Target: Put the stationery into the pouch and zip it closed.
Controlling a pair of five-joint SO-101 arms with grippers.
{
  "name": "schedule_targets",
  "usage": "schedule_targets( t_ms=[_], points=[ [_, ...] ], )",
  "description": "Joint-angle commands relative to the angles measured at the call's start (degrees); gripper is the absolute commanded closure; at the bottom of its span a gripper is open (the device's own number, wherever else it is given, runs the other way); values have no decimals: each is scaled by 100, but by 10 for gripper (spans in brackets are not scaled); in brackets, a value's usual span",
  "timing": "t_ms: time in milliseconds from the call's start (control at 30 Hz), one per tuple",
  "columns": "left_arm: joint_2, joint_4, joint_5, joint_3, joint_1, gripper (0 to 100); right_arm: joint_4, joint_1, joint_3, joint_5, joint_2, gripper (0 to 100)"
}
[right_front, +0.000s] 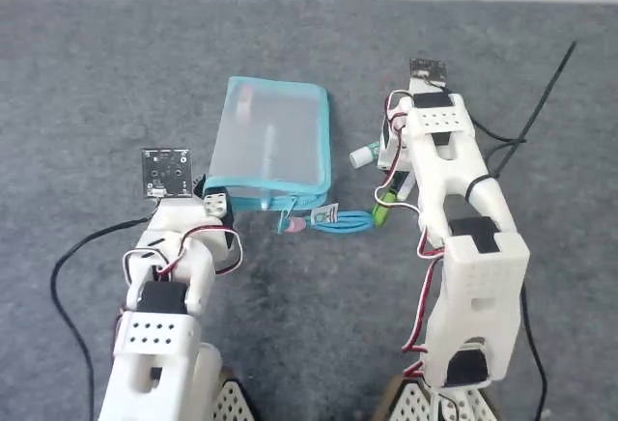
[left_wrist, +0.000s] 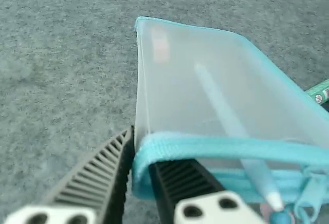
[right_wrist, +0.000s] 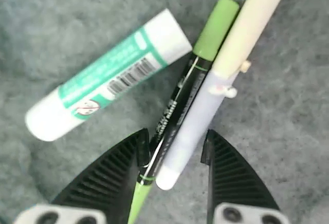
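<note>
Partly done, judging by layout. Already inside pouch (right_front: 273, 146), centre of table (right_front: 97, 73): 1 pale-blue pen (left_wrist: 221, 106). Gripping pouch's near edge with left pincer (left_wrist: 140, 154). Straddling green marker (right_wrist: 203, 54) and cream pen (right_wrist: 241, 34) with open right pincer (right_wrist: 177, 144); glue stick (right_wrist: 108, 75) just beside. Remaining: load 3, zip.

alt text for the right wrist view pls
The right gripper, fingers open, straddles a green-and-black marker and a pale cream-and-lilac pen lying side by side on the grey fabric tabletop. A white-and-green glue stick lies beside them.
</note>
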Motion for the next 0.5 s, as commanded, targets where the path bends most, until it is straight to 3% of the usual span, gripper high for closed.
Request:
schedule_targets(
  t_ms=[0,467],
  points=[
    [-35,-35,79,-374,35,988,-92,189,-53,-62,-110,821],
    [0,-35,79,-374,44,988,180,778,-44,-70,-295,822]
  ],
)
